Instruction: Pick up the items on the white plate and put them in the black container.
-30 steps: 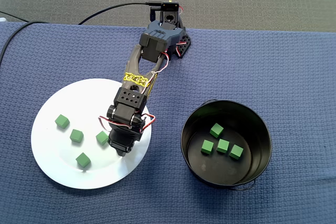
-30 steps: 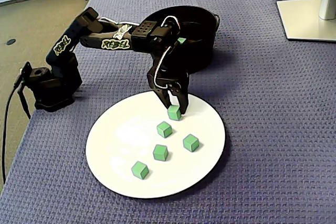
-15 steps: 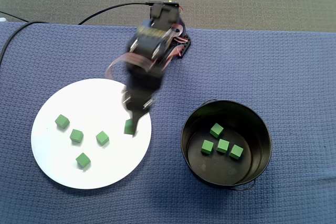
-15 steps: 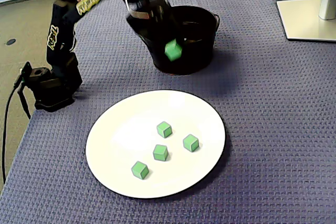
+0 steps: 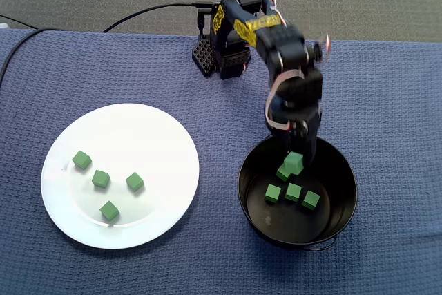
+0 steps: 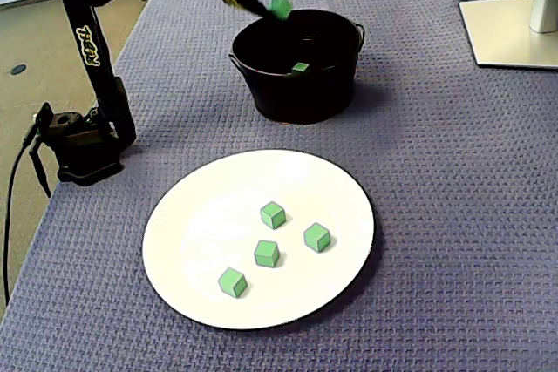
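Blue woven cloth (image 5: 394, 101) covers the table (image 5: 69, 67); in a fixed view the pincer (image 5: 295, 164) hangs over the black container (image 5: 242, 181), on the side nearer the arm's base, closed on the held cube (image 5: 294, 162), a small green block; just below and beyond the pincer the stored cubes (image 5: 293, 192) lie on the container floor, four of them, one partly hidden behind the held cube; well off to the pincer's left as this view shows it, the white plate (image 5: 152, 143) carries four loose cubes (image 5: 101, 179), none touching; in a fixed view the pincer (image 6: 277, 6) sits above the container's (image 6: 296, 98) far rim with the held cube (image 6: 280, 8) pinched at its tip, one of the stored cubes (image 6: 300, 67) shows inside below it, and the plate (image 6: 200, 215) with its loose cubes (image 6: 267, 253) lies well apart from the pincer, toward the camera; these blocks look light, stiff and flat-sided, so I judge a modest squeeze on two opposite faces, taken from above, holds one squarely, and a short drop should not hurt it.
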Robot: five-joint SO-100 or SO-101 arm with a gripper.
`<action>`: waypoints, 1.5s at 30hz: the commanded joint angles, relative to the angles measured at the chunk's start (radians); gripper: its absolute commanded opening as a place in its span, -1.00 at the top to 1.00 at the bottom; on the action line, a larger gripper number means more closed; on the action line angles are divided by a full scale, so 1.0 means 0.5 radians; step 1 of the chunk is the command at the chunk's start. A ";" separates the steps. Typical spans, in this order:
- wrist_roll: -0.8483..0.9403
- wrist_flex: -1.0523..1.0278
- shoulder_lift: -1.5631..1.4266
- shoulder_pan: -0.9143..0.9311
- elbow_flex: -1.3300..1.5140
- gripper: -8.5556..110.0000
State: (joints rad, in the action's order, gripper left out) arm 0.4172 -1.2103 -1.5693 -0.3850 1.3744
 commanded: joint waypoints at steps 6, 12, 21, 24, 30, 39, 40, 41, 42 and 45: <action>-0.153 0.402 0.074 -0.104 0.454 0.83; -0.202 0.190 0.040 -0.058 0.218 0.34; -0.417 -0.721 -0.181 0.764 -1.175 0.35; -0.509 -0.831 -0.184 1.313 -1.390 0.37; -0.788 -0.577 0.086 2.132 -0.939 0.37; -1.436 -0.626 0.699 2.212 -0.798 0.33; -1.470 -0.614 0.749 2.178 -0.804 0.33; -1.494 -0.592 0.792 2.145 -0.804 0.34; -1.506 -0.574 0.834 2.111 -0.807 0.34; -1.543 -0.552 0.945 2.003 -0.816 0.35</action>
State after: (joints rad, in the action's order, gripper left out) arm -0.3191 -1.5033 -1.1244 0.6734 0.9879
